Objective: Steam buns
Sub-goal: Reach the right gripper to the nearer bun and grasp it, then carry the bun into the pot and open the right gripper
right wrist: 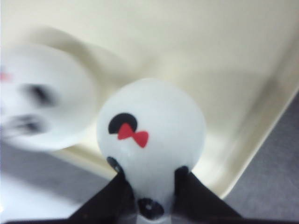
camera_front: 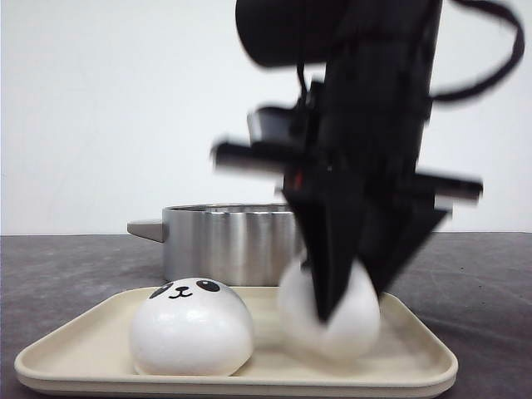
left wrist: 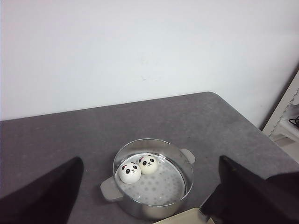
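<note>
- We are finding the right gripper pinching a smooth white panda-faced bun with a red bow just above the cream rectangular plastic tray.
- A second bun is sitting beside it on the tray; two more buns are lying in the round steel steamer pot.
- The left gripper is hanging with its jaws wide, holding nothing.
- We are judging the narrow grip liable to squeeze the soft bun out, dropping it short of the pot.

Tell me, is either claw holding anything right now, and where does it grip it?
Yes. The right gripper pinches a panda bun by its two sides, over the tray. The left gripper is open and holds nothing.
</note>
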Controlling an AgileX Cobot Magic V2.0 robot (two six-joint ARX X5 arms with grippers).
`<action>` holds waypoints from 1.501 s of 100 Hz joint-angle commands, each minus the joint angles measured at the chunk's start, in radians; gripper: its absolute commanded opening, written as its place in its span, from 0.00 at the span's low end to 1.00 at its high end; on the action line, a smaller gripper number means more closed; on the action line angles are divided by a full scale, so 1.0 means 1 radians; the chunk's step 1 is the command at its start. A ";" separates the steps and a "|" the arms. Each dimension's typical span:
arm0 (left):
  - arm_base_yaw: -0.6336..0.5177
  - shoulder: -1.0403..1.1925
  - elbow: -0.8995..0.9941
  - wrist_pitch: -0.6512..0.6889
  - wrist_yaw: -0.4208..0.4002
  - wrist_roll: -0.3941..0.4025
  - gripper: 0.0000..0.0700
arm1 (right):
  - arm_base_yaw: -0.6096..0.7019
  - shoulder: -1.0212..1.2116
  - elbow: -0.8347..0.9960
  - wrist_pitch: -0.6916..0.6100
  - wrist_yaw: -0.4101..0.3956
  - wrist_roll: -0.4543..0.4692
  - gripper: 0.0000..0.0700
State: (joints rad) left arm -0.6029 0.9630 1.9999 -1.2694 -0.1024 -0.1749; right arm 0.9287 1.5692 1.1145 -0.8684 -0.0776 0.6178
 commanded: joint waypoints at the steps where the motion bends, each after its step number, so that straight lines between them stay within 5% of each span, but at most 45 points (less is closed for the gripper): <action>1: -0.007 0.011 0.021 0.005 -0.003 0.010 0.79 | 0.033 -0.058 0.109 -0.023 0.000 -0.004 0.01; 15: -0.007 0.011 0.021 0.006 -0.002 0.010 0.79 | 0.055 -0.109 0.332 -0.114 0.023 -0.051 0.01; 36: -0.007 0.011 0.021 0.016 -0.002 0.010 0.79 | -0.004 -0.077 0.604 -0.115 0.240 -0.178 0.01; 72: -0.007 0.018 0.021 0.019 -0.002 0.010 0.79 | -0.229 0.205 0.638 -0.070 0.153 -0.287 0.01; 127: -0.007 0.018 0.021 0.006 -0.002 0.017 0.79 | -0.307 0.476 0.638 -0.048 0.149 -0.305 0.01; 134: -0.007 0.018 0.021 0.006 -0.002 0.017 0.79 | -0.315 0.477 0.638 -0.053 0.150 -0.304 0.09; 150: -0.007 0.018 0.021 0.005 -0.002 0.018 0.79 | -0.325 0.477 0.638 -0.073 0.151 -0.304 0.47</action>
State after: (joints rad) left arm -0.6029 0.9703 1.9999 -1.2690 -0.1024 -0.1707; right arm 0.5999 2.0258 1.7344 -0.9360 0.0715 0.3180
